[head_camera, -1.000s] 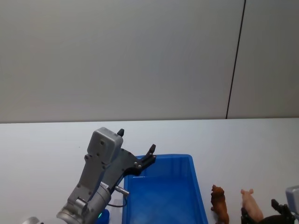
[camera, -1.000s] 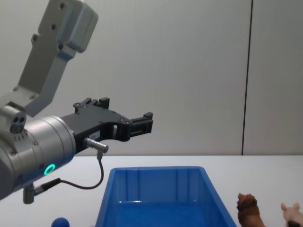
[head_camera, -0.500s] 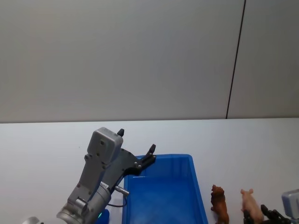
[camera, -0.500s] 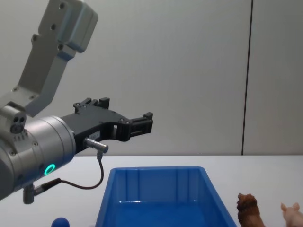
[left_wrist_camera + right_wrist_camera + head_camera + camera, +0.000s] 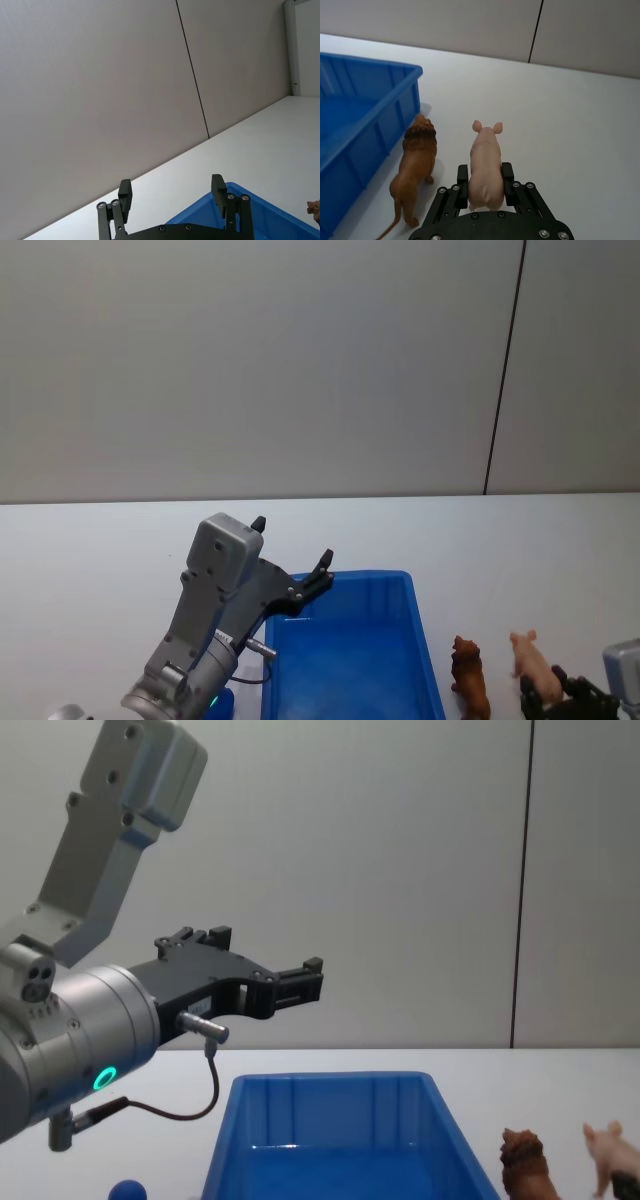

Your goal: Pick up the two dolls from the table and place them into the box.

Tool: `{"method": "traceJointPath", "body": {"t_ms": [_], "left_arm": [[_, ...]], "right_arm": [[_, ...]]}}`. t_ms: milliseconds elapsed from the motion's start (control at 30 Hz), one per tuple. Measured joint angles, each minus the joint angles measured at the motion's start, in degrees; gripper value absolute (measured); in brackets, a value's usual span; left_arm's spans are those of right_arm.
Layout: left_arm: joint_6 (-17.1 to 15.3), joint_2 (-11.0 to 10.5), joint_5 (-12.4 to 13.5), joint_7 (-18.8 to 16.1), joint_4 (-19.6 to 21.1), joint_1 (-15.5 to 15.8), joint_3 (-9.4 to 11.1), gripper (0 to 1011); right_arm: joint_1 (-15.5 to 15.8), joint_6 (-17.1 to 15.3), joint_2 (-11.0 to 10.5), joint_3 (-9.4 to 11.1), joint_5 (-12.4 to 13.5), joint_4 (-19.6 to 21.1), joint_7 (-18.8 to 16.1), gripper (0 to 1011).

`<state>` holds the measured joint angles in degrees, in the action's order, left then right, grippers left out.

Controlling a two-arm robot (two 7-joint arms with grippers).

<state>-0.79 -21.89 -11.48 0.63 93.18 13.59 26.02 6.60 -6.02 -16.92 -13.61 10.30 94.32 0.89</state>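
Our box (image 5: 370,576) holds no doll that we can see, and our left gripper (image 5: 171,186) hangs spread open above its far left corner. Our right gripper (image 5: 485,172) is clamped on the pink doll (image 5: 485,145) just beside the box. That doll's carry is left to do, and so is the whole pick of the brown doll (image 5: 417,160), which stands between them.

Head cam high, looking fwd/down at table (image 5: 90,540); chest cam lower, side-on. Wrist cams close in. Overlap on box (image 5: 375,576) in all four.
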Motion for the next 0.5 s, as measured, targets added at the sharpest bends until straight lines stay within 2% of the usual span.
{"method": "traceJointPath", "body": {"t_ms": [233, 500], "left_arm": [[0.00, 0.00, 0.00, 0.00, 0.00, 0.00, 0.00, 1001], [0.00, 0.00, 0.00, 0.00, 0.00, 0.00, 0.00, 1001]], "right_arm": [[-0.10, 1.63, -0.04, 0.07, -0.92, 2.22, -1.22, 380], [-1.03, 3.23, 0.23, -0.10, -1.34, 4.24, -4.60, 380]]}}
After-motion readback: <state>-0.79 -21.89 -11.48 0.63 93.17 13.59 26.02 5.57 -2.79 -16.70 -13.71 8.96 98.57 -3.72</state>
